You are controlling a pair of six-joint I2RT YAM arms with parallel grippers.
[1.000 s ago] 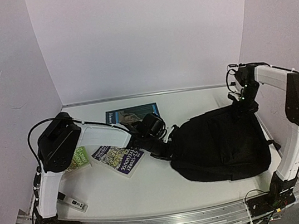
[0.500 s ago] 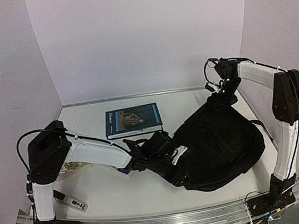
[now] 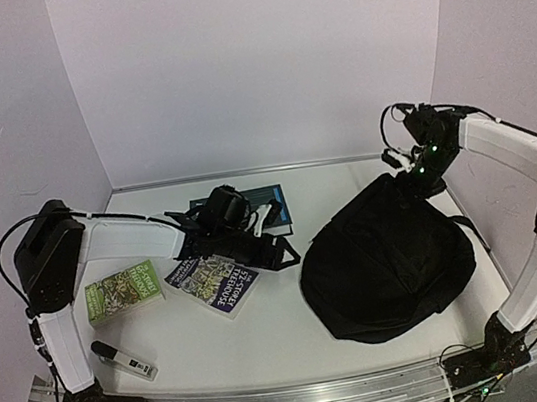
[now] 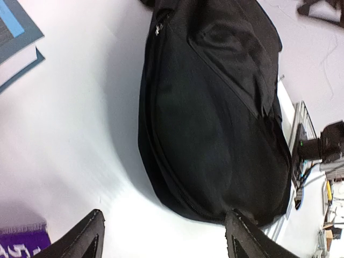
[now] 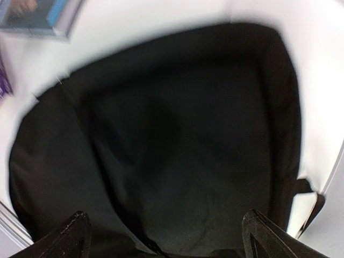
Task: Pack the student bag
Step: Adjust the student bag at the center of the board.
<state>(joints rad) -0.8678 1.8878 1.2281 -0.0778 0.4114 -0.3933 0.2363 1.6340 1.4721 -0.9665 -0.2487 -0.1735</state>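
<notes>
**Both grippers open, bag flat on the right of the bench**

The bag (image 3: 389, 264) lies flat on the right half of the bench (image 3: 269, 337). It is a black mound reaching from near the far right corner almost to the near edge. A strap (image 3: 473, 229) sticks out of its right side toward the right edge. In the left wrist view a zip (image 4: 161, 161) runs along its length.

The left gripper (image 4: 164, 242) hangs over the middle of the bench, left of the bag and apart from it. Its fingers (image 4: 88, 239) stand wide apart with nothing between them. Only bare bench and the bag's side show beyond them, and it grasps nothing.

The right gripper (image 5: 166, 236) is at the bag's far end, near the far right corner. Its jaws are spread wide above the black fabric and hold nothing. That view is blurred, so whether the tips touch the bag cannot be told.

Three books lie on the left half, all outside the bag. The blue book (image 3: 271, 201) sits by the far edge, partly hidden under the left wrist. The purple book (image 3: 215, 282) lies tilted on the near side of that wrist. The green book (image 3: 120, 289) lies just beside it, toward the left edge. A small black-and-white stick (image 3: 122, 358) lies by the near left corner.
</notes>
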